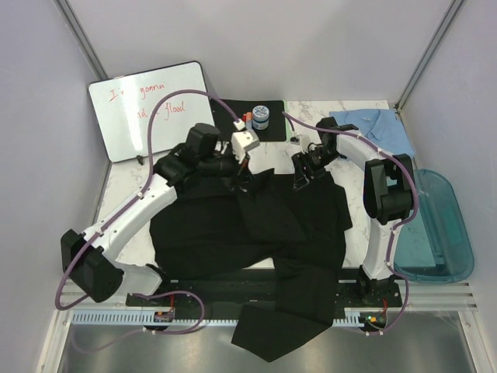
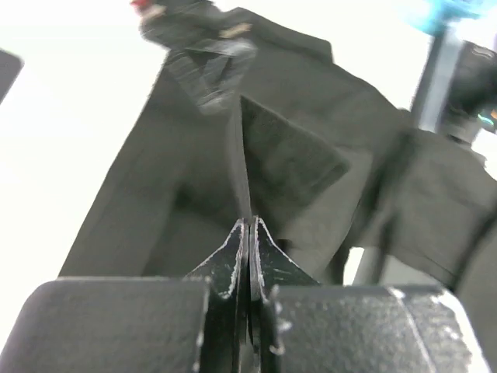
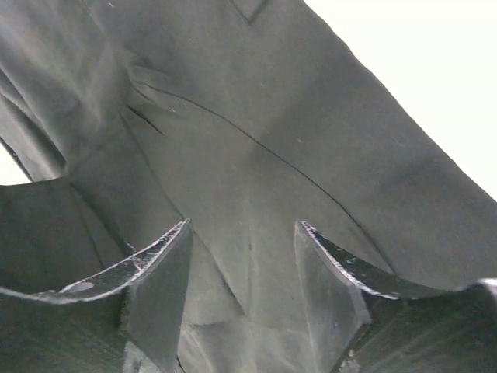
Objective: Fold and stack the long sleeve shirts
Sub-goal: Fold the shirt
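The left gripper (image 2: pixel 249 227) is clamped tight on a thin fold of the black shirt (image 1: pixel 256 233), which sprawls across the middle of the table (image 1: pixel 120 185). The right gripper (image 3: pixel 242 237) hovers over its fabric, jaws apart and empty. The light blue shirt (image 1: pixel 374 129) lies at the far right.

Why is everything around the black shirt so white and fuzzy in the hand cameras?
Left wrist view: the background behind the black shirt is blown out white, and far things at the top are blurred. Right wrist view: white glare in the top right corner, cloth creases sharp. Top view: evenly lit.
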`<move>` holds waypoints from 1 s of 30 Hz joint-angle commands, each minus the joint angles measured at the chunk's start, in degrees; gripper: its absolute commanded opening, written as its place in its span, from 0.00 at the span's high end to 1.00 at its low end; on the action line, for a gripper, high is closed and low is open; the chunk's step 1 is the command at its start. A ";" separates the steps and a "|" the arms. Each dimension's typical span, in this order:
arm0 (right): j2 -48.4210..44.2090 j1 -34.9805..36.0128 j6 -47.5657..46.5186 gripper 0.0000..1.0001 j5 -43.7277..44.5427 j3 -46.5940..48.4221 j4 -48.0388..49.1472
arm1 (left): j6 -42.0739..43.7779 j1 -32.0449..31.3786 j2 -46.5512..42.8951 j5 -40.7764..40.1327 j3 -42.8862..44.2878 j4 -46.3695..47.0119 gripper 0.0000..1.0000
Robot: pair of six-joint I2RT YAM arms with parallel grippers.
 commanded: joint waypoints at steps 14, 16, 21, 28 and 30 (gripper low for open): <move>1.95 -3.09 -6.86 0.40 3.11 3.46 -7.64 | -5.14 23.49 -15.44 -1.49 -31.38 18.90 0.98; -0.06 -3.09 -7.39 0.38 -0.90 3.55 -7.82 | -3.65 23.58 -16.58 6.22 -32.09 18.90 0.98; -6.57 -1.95 -6.52 0.25 -14.18 3.73 -4.94 | -3.82 22.62 -15.97 23.72 -30.07 17.06 0.98; -25.27 9.01 -9.56 0.11 -11.85 -3.38 13.00 | 1.35 21.83 -12.98 30.69 -23.93 11.08 0.98; -28.54 11.92 -18.93 0.09 -7.47 -6.27 13.10 | 2.51 21.74 -12.72 31.56 -22.95 8.62 0.98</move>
